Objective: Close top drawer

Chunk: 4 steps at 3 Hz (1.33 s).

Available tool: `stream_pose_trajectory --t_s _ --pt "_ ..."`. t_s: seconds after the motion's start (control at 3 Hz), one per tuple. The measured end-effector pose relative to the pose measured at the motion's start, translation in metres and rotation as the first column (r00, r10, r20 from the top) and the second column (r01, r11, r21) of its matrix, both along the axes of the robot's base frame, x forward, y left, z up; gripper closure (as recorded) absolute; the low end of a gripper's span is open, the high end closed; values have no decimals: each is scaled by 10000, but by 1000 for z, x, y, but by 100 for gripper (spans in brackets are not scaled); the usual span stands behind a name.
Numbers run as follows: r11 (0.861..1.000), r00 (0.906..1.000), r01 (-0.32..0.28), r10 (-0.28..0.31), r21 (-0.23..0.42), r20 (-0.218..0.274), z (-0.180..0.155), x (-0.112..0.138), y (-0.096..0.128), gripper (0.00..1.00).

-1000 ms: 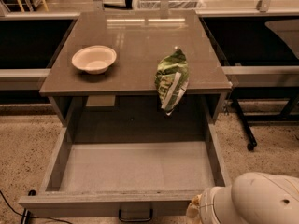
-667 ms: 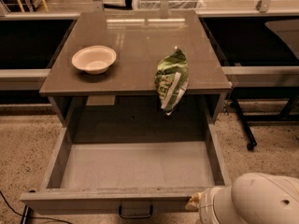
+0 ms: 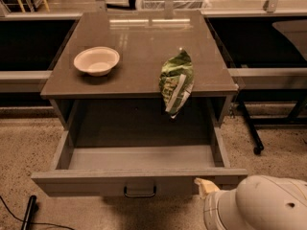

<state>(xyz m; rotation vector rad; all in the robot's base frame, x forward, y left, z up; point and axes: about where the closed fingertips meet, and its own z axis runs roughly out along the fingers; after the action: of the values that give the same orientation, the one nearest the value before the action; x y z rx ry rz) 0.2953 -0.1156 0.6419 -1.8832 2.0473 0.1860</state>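
Grey-brown wood fills my screen: the top drawer (image 3: pixel 86 183) stands pulled out from under the tabletop (image 3: pixel 144 32), its pale floor exposed. The dark handle (image 3: pixel 140 191) sits at the middle of the drawer's front panel. My arm's white rounded casing (image 3: pixel 261 206) comes in low, right of the drawer's front, and the gripper (image 3: pixel 203 186) reaches leftward against the panel's right end, right of the handle. I cannot tell whether it is parted or closed. Above the drawer, a bowl (image 3: pixel 96 60) rests left and a green chip bag (image 3: pixel 176 82) overhangs the tabletop's front edge.
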Motion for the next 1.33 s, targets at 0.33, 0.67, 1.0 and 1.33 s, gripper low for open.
stream_pose_trajectory --t_s 0.33,0.67,1.0,1.33 --pt "9998 9994 -200 201 -54 277 0 16 7 19" --pt "9997 9978 -230 232 -45 614 0 40 12 43" --pt "9998 9957 -164 153 107 918 -8 68 5 66" --pt "9995 9908 10 -54 328 1352 -15 89 -1 89"
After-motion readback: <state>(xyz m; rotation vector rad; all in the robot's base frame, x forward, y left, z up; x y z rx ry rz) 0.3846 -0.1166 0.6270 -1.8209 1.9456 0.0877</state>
